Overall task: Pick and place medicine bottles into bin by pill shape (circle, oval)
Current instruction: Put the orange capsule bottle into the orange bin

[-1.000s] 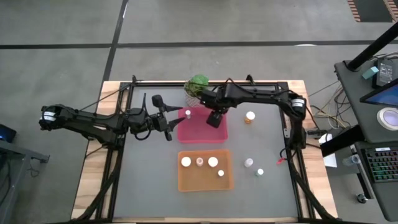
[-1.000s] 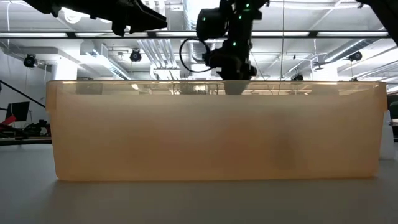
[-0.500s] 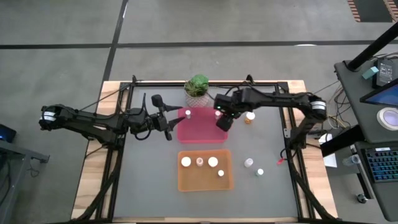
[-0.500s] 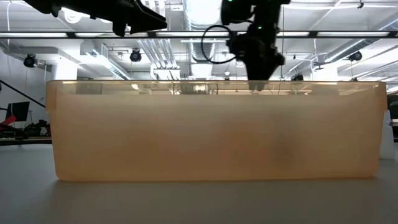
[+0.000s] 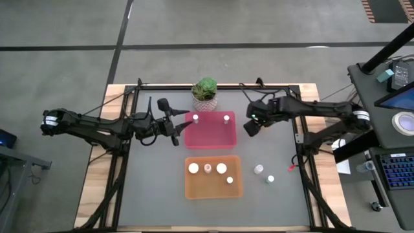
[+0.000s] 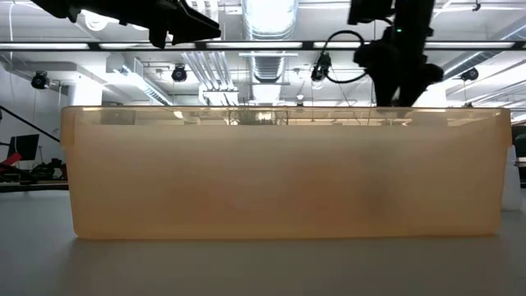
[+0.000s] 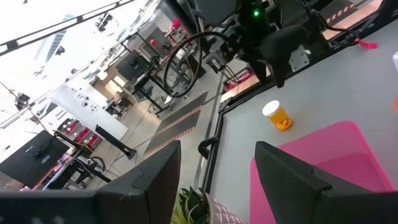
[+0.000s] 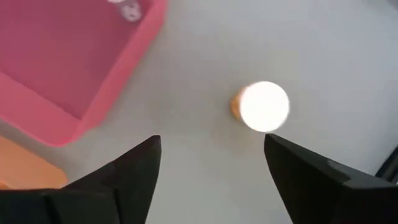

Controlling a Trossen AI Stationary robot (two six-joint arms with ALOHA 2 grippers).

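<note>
My right gripper [image 5: 248, 127] [image 8: 211, 186] hangs open above the table, just right of the pink tray [image 5: 210, 137], pointing down. Beyond its fingertips stands an orange medicine bottle with a white cap [image 8: 264, 106] [image 7: 277, 116], untouched; my arm hides it in the high view. My left gripper [image 5: 176, 129] [image 7: 217, 186] waits open and level at the pink tray's left edge, with nothing in it. Two bottles [image 5: 195, 118] [image 5: 226, 118] stand in the pink tray. Several stand in the orange tray [image 5: 194, 189]. Two more [image 5: 259, 169] [image 5: 270, 179] stand on the table to its right.
A green potted plant [image 5: 206, 90] stands behind the pink tray at the far edge. In the low view the orange tray's wall [image 6: 288, 173] fills most of the picture. Bare grey tabletop lies left of the trays and near the front edge.
My right gripper has drawn back from over the pink tray toward the table's right edge, and its wrist has rolled. A white-capped bottle now stands free in the pink tray's far right corner, where the gripper was. It is still moving, with the orange bottle beyond its fingertips.
</note>
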